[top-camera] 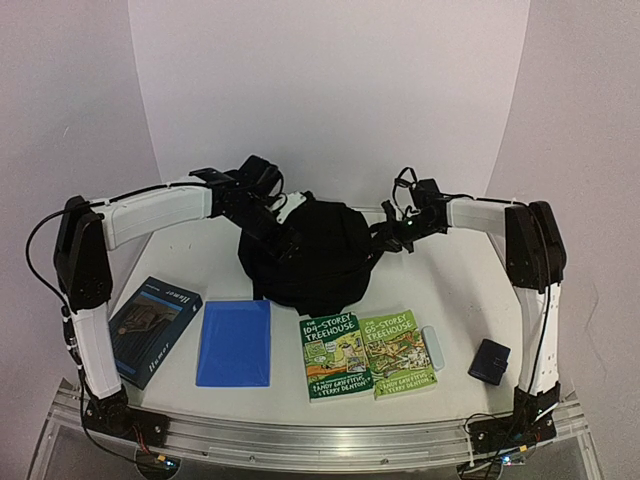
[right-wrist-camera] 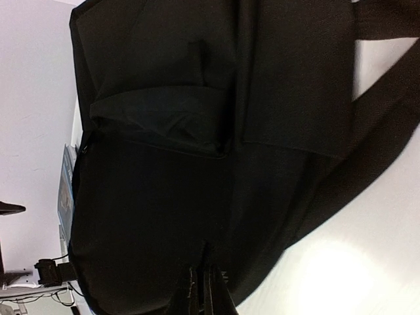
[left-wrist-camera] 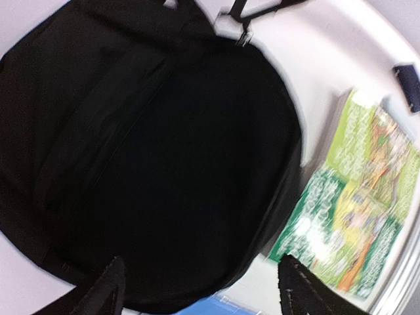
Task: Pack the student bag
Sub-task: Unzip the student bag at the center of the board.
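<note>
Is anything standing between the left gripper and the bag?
Nothing visible does. The open left gripper faces the bag directly, and only its black fabric shows between the fingers.

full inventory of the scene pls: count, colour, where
student bag: 1, black, back centre of table
book: 1, dark blue, front left
folder: 1, bright blue, right of the book
left Treehouse book: 1, green, front centre
right Treehouse book: 1, green, beside the left one
small case: 1, pale, at the right Treehouse book's right edge
pouch: 1, dark blue, front right
table: 1, white
left gripper: 1, black, open over the bag
right gripper: 1, black, shut at the bag's right side; grip on fabric unclear
</note>
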Tool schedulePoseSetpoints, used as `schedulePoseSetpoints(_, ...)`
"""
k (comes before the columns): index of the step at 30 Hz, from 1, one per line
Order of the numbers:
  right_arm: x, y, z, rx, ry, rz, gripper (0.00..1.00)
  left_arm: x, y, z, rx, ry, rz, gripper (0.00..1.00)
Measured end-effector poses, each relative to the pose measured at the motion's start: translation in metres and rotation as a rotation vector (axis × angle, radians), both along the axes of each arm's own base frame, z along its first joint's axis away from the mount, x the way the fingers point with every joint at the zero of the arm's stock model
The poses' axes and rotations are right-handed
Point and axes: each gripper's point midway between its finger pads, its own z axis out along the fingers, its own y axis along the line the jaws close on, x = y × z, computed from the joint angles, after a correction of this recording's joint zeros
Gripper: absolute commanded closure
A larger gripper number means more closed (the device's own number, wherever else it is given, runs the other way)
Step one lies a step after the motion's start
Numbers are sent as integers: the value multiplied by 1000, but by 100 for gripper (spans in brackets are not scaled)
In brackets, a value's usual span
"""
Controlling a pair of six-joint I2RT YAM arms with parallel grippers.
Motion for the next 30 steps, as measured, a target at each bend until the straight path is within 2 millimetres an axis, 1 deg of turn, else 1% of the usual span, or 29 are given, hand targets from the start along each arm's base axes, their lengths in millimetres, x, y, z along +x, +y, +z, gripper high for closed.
schedulePoseSetpoints(1, -2, 4, 1, 2, 2, 5, 100, 0, -12, 5, -19, -6, -14, 1)
schedulePoseSetpoints(3, -7, 12, 2, 6, 5, 16, 100, -3, -35, 12, -49, -7, -43, 0)
schedulePoseSetpoints(6, -11, 22, 4, 11, 6, 27, 100, -10, -67, 10, -81, 10, -81, 1)
schedulePoseSetpoints(9, -13, 27, 5, 16, 10, 29, 100, -16, -94, -6, -90, 40, -110, 4)
schedulePoseSetpoints(11, -13, 27, 5, 17, 15, 23, 100, -19, -106, -24, -82, 69, -114, 11)
schedulePoseSetpoints(12, -13, 27, 5, 18, 17, 19, 100, -20, -109, -32, -76, 83, -113, 16)
schedulePoseSetpoints(13, -13, 27, 5, 18, 19, 16, 100, -20, -111, -42, -66, 100, -106, 22)
schedulePoseSetpoints(15, -12, 27, 6, 20, 21, 12, 100, -19, -113, -59, -45, 124, -95, 47)
schedulePoseSetpoints(17, -11, 25, 6, 20, 23, 4, 100, -19, -112, -71, -19, 134, -90, 71)
schedulePoseSetpoints(18, -10, 25, 6, 19, 23, 2, 100, -18, -111, -74, -6, 130, -89, 84)
schedulePoseSetpoints(19, -10, 24, 5, 17, 22, -1, 100, -18, -109, -75, 3, 131, -82, 94)
schedulePoseSetpoints(20, -9, 24, 5, 14, 21, -4, 100, -18, -108, -75, 8, 129, -80, 99)
schedulePoseSetpoints(23, -4, 19, 6, 6, 12, -20, 100, -19, -103, -74, 22, 114, -69, 100)
schedulePoseSetpoints(27, 8, 14, 16, -4, -26, -40, 100, -30, -84, -69, 44, 101, -62, 100)
schedulePoseSetpoints(30, 17, 13, 16, -9, -44, -41, 100, -32, -76, -45, 22, 43, -61, 100)
